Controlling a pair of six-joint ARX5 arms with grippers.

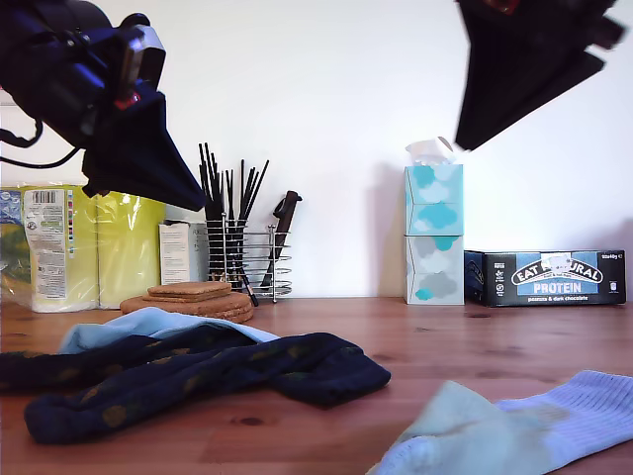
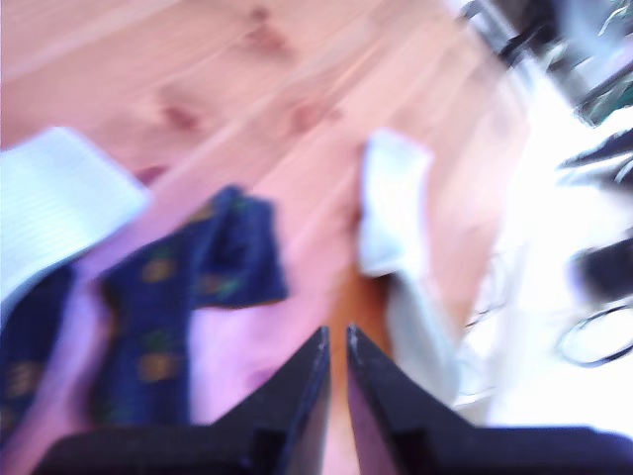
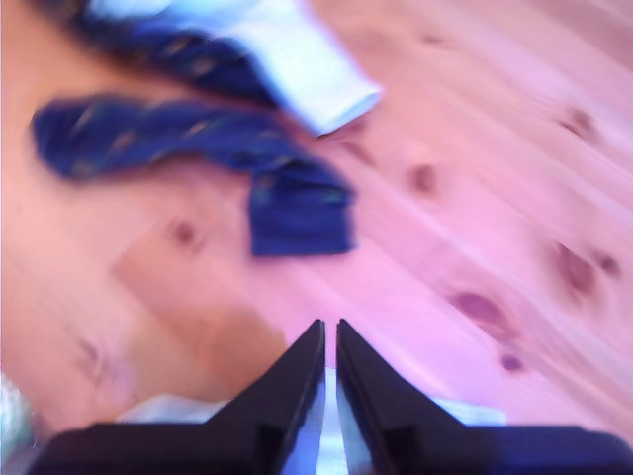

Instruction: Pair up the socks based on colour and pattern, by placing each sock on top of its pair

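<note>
Going from the exterior view's left, an arm hangs high above a yellow-wrapped pack (image 1: 94,242), a stack of cork mats (image 1: 193,299) and a wire holder of black sticks (image 1: 242,252) at the desk's back edge. In front of these, towards the desk's near edge, the two navy dotted socks (image 1: 198,381) lie side by side, a gap of wood between them, with one light blue sock (image 1: 148,327) partly under them. Further right stand a tissue box stack (image 1: 433,233) and a protein bar box (image 1: 549,277) at the back edge, with another arm high above them. The second light blue sock (image 1: 524,426) lies at the desk's (image 1: 445,346) near edge on the exterior view's right, well apart from its mate.

My first gripper (image 2: 336,341) is clenched on nothing, raised over bare wood between a navy sock and a pale one. My second gripper (image 3: 329,336) is likewise closed and empty, with pale fabric just below its tips, though blur hides whether that is the sock.

The navy pair is not yet joined; the light blue pair is not yet done. I judge the next move needs a gripper to open, descend on a light blue sock, pinch it and carry it across onto the other.
</note>
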